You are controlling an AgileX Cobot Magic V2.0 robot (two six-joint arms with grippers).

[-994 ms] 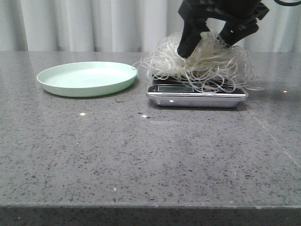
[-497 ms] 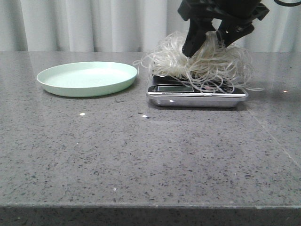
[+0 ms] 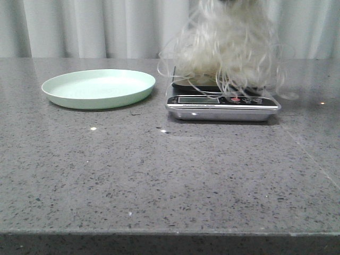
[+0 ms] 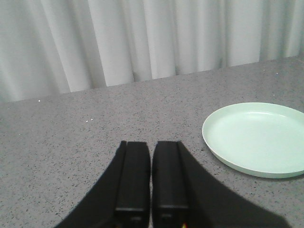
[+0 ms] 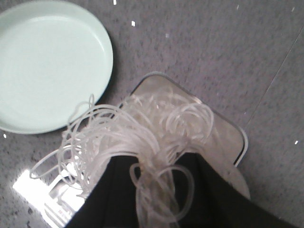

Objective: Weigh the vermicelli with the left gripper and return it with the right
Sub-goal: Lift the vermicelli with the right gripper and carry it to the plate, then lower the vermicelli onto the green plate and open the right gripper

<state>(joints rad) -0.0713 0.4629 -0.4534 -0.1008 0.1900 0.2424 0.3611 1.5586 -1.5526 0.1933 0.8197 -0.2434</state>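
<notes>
Vermicelli (image 3: pixel 228 45) now lifted off scale (image 3: pixel 223 105)

Even, soft light. Vermicelli (image 3: pixel 228 45) motion-blurred in front view. Glare patch on table (image 5: pixel 28 185) at 8 o'clock, right wrist view.

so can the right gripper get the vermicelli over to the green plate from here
Probably yes. The right gripper holds the vermicelli above the scale, and the green plate beside it sits empty with nothing between.
</notes>
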